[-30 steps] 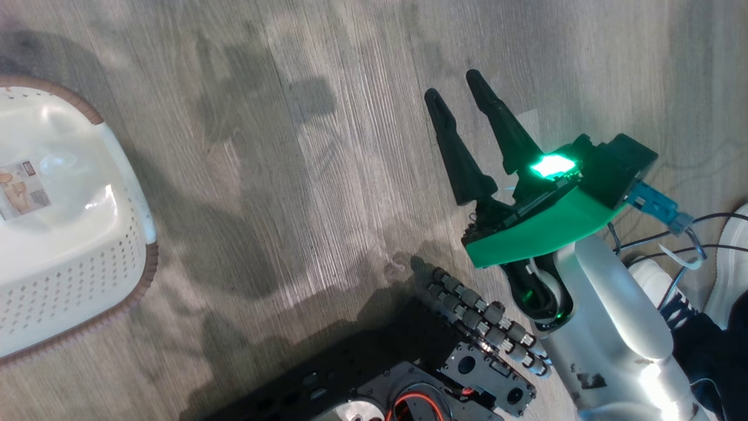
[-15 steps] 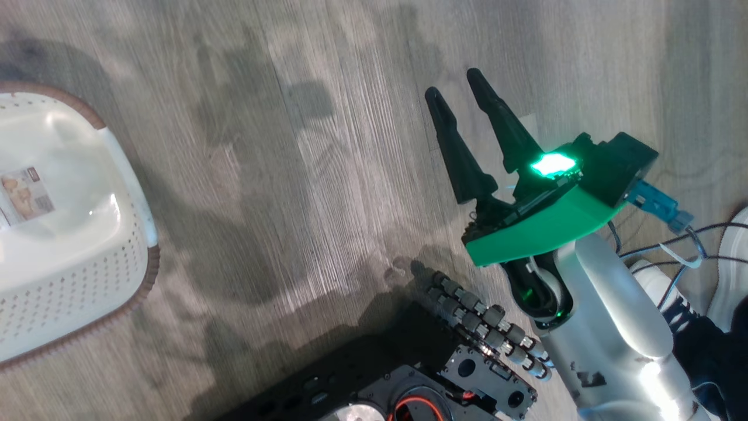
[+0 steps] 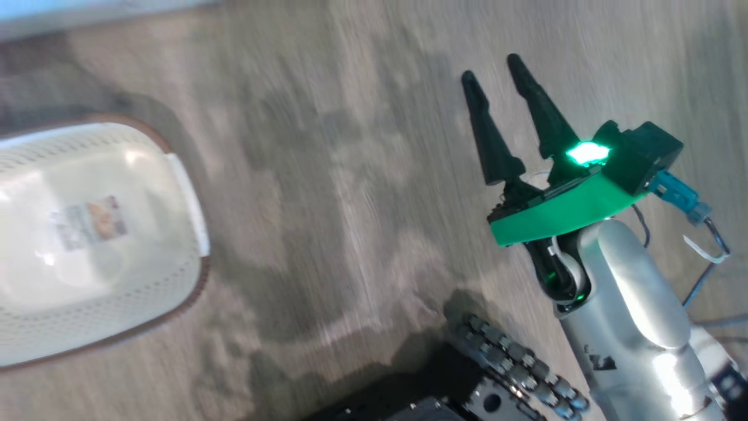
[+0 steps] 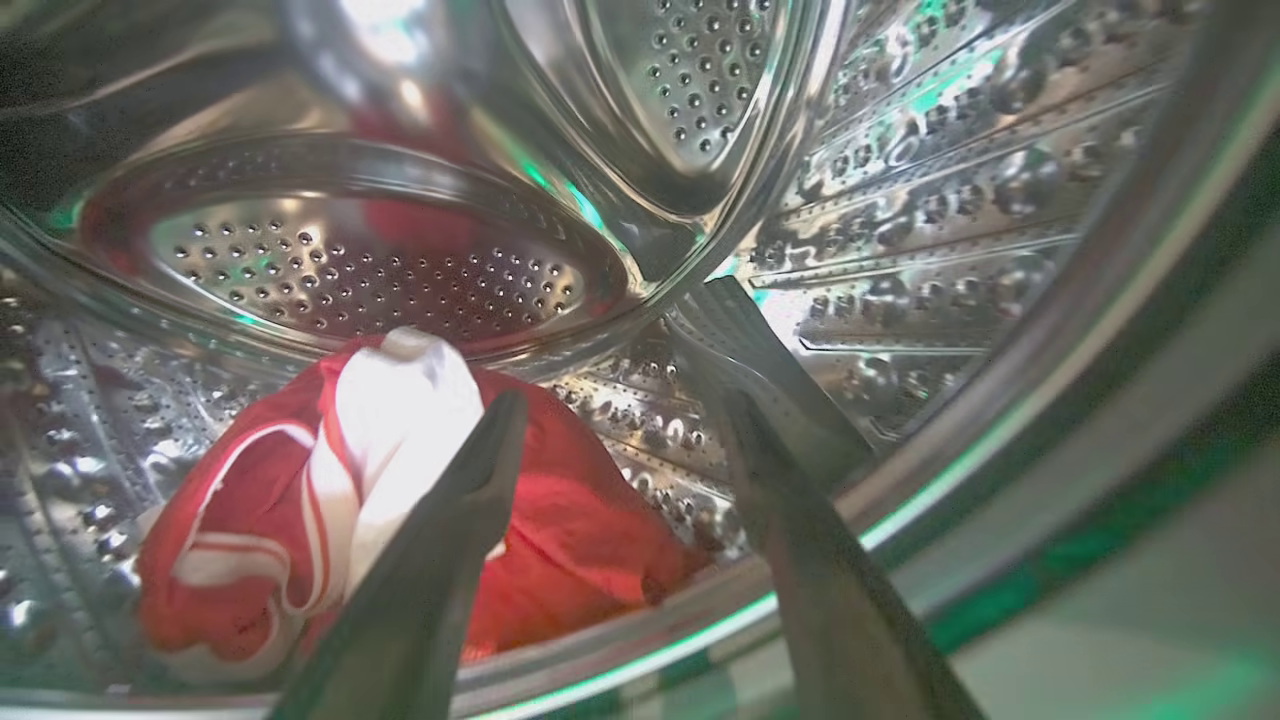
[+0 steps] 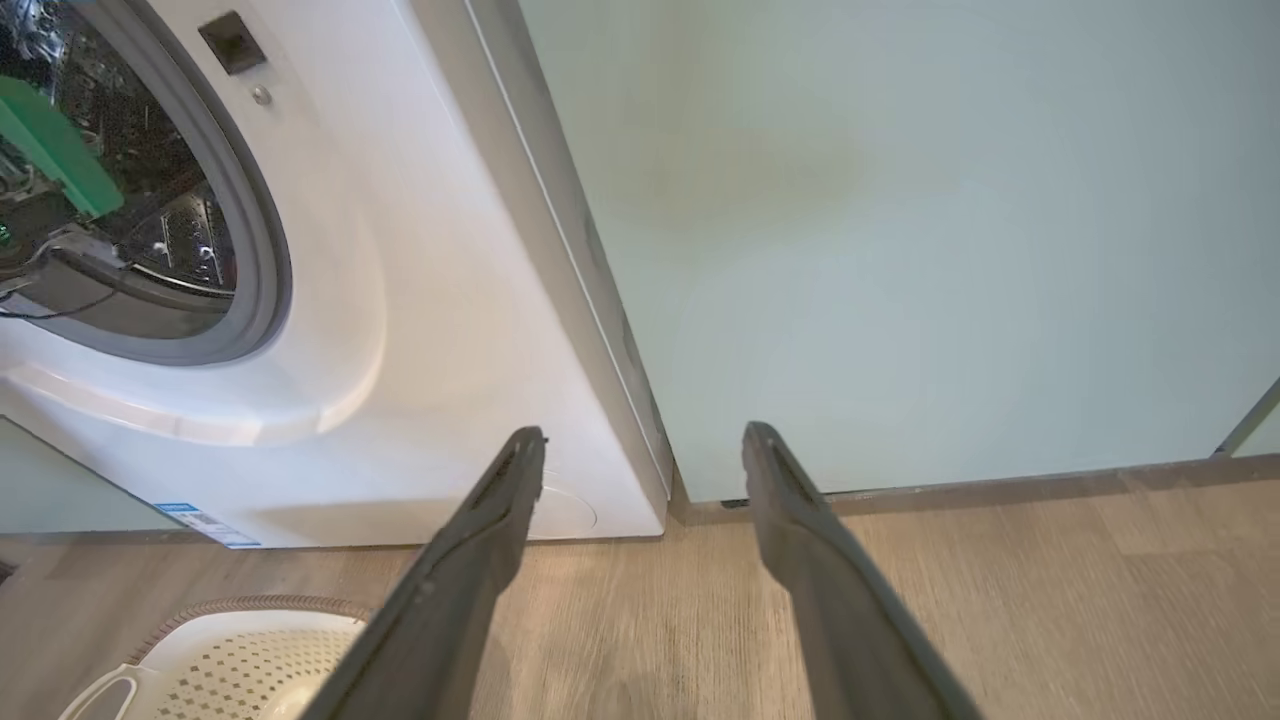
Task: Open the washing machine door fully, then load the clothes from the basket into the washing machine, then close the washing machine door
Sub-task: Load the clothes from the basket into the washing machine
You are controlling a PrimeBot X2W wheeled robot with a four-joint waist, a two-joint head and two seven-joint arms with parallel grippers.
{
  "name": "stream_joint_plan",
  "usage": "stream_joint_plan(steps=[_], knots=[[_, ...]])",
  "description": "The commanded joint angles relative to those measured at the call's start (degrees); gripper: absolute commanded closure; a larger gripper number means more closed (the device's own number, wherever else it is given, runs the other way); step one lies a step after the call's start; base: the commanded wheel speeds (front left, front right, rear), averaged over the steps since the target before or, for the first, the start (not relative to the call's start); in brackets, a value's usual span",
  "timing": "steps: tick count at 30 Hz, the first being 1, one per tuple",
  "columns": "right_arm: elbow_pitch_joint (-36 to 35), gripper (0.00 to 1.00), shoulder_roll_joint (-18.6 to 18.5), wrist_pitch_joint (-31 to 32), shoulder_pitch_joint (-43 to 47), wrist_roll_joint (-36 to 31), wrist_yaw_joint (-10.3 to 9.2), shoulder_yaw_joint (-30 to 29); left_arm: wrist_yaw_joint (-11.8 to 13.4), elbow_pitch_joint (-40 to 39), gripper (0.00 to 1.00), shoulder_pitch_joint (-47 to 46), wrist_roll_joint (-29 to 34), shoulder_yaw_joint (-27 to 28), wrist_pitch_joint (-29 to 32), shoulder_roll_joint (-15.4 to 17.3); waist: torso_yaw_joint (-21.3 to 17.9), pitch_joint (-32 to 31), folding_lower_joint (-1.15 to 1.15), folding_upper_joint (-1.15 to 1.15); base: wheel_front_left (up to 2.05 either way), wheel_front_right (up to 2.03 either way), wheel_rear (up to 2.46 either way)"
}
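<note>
Red clothes (image 4: 240, 540) lie half hidden behind the released left pincer (image 4: 625, 400); right pincer (image 3: 492, 67) gapes too.

No text can be read anywhere. On the inside bottom of the basket (image 3: 117, 318), left of the head view, the paper label (image 3: 89, 223) is a pale rectangle with an orange-brown picture patch and grey lines, but blur leaves no word readable. At the lower left of the right wrist view, the blue-and-white sticker (image 5: 205, 522) sits low on the washing machine (image 5: 420, 300) front, its print too small to make out.
</note>
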Motion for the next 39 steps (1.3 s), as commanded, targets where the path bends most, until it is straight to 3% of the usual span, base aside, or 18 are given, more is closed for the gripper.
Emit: stream_joint_plan(steps=[1,10,20,30,39], knots=[[-0.9,0.00,0.0,-0.4,1.8,-1.1,0.00,-0.3,0.0,-2.6,0.00,1.4,-1.7,-0.2,-0.6,0.9,3.7,-5.2,0.00,0.00,0.00,0.00,0.00],[2.1,0.00,0.0,-0.4,5.3,-5.3,0.00,-3.2,0.0,-8.3,0.00,18.4,-9.1,-1.1,-0.9,-1.2,8.6,-17.4,0.00,0.00,0.00,0.00,0.00],[5.2,0.00,0.0,-0.4,10.7,-8.3,0.00,-4.9,1.0,-19.6,0.00,40.6,-9.5,3.9,-0.9,-4.3,13.4,-30.9,0.00,0.00,0.00,0.00,0.00],[7.3,0.00,0.0,-0.4,16.0,-10.0,0.00,-6.7,5.8,-35.0,0.00,62.9,-4.3,11.2,-0.9,-8.8,17.8,-41.1,0.00,0.00,0.00,0.00,0.00],[6.6,0.00,0.0,-0.4,18.4,-10.2,0.00,-8.4,7.7,-48.2,0.00,77.3,2.7,18.4,-0.9,-14.4,21.0,-43.3,0.00,0.00,0.00,0.00,0.00]])
